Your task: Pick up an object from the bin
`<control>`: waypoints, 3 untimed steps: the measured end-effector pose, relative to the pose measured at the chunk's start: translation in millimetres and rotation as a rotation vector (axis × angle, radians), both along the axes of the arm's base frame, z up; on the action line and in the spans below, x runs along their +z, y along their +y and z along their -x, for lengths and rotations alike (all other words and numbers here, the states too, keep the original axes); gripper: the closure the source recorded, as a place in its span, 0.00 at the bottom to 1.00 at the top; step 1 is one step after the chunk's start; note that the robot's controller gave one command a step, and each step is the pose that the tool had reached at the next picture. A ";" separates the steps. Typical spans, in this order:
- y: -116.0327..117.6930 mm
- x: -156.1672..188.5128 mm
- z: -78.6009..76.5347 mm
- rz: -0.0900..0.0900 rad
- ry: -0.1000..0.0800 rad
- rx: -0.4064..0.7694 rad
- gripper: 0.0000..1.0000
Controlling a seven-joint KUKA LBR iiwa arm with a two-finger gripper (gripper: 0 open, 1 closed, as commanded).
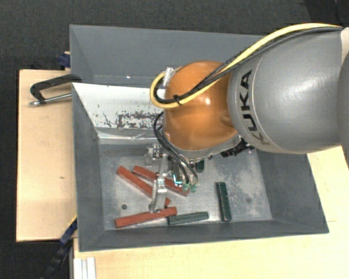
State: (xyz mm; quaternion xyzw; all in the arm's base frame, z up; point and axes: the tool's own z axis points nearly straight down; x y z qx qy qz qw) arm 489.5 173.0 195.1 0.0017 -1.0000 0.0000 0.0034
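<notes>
One frontmost red bar (141,218) lies left-right

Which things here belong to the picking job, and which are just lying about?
Job: end effector; long red stick by its tip; bin.
Lying about: heap of red sticks; green stick along the lower wall; green stick at right.

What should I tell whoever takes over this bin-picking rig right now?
Gripper: low in the middle of the bin, over a small heap of red bars; grip state unreadable.
Other things: a long red bar along the near wall, a dark green bar end to end with it, and a second green bar to the right, apart.
Done: arm is down at the heap.
Left: nothing is visibly held; secure one bar and lift it out.
</notes>
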 end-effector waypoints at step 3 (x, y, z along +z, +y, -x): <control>-7.9 -101.1 -23.3 -0.003 -0.011 -0.118 0.00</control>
